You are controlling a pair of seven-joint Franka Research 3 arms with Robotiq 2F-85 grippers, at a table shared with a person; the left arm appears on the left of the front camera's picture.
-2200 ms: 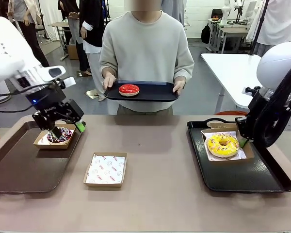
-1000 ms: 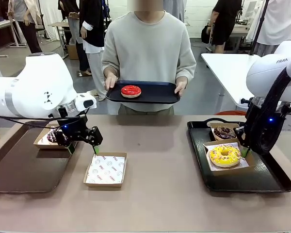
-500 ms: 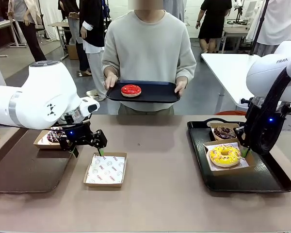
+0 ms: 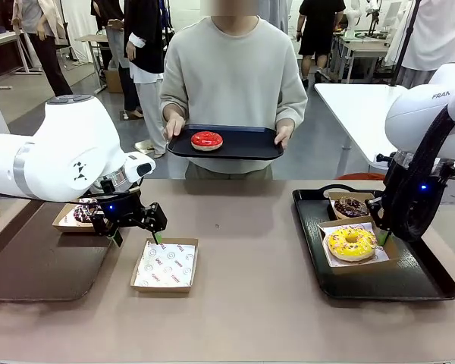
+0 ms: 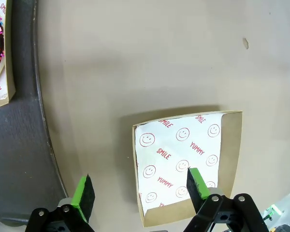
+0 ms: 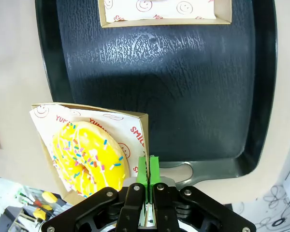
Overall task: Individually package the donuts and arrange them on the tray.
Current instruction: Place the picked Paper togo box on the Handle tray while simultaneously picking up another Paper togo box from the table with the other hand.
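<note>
Compared with two seconds earlier, the left gripper (image 4: 136,236) has left the sprinkled chocolate donut (image 4: 82,214) and is now hanging just above the left edge of the empty carton (image 4: 165,265), its jaws standing fully apart and holding nothing; in the left wrist view one green pad (image 5: 195,186) is overlapping the carton's smiley-printed liner. The right gripper (image 4: 382,236) has drawn the yellow donut's carton (image 4: 379,254) toward the robot, uncovering the dark chocolate donut (image 4: 351,205) behind it, and its jaws are pressing tight together on that carton's side wall. The yellow donut (image 4: 351,243) is sitting far to the right of the empty carton on the black tray (image 4: 409,288); the sprinkled chocolate donut is resting in its own carton to the empty carton's left, on the brown tray (image 4: 30,273). Beyond the empty carton, a person is holding a third tray (image 4: 250,144) carrying the red donut (image 4: 207,140). All four donuts are lying flat, holes facing upward, round in outline. The table (image 4: 250,227) is showing a matte tan surface; behind it, white worktables and standing people are occupying an open workshop.
</note>
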